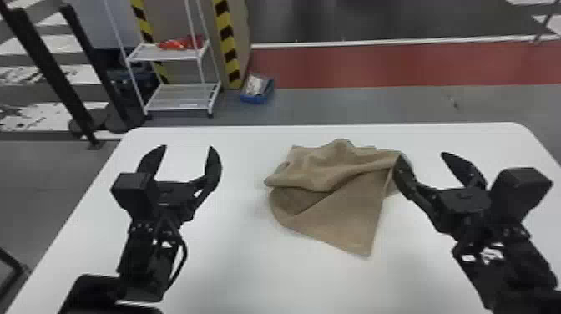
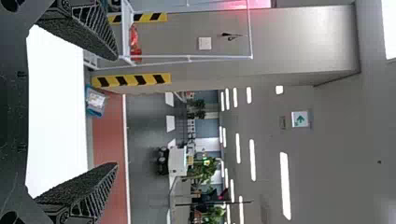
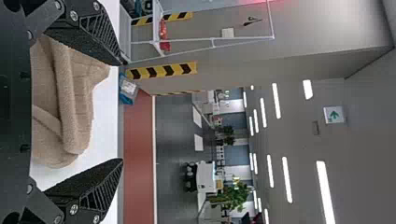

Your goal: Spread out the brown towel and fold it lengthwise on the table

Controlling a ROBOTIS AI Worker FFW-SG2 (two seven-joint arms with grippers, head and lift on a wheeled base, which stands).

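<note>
On the white, round-cornered table (image 1: 233, 259) lay a rumpled brown cloth towel (image 1: 334, 171).
The black, two-fingered right gripper (image 1: 422, 156) gaped wide by the towel's right side; the matching black left gripper (image 1: 188, 147), also wide, hung well apart.

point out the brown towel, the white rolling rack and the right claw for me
brown towel (image 1: 338, 223): head view, its flat lower flap
white rack (image 1: 181, 98): head view, its bottom shelf
right claw (image 1: 436, 167): head view, midway between its open fingertips
</note>
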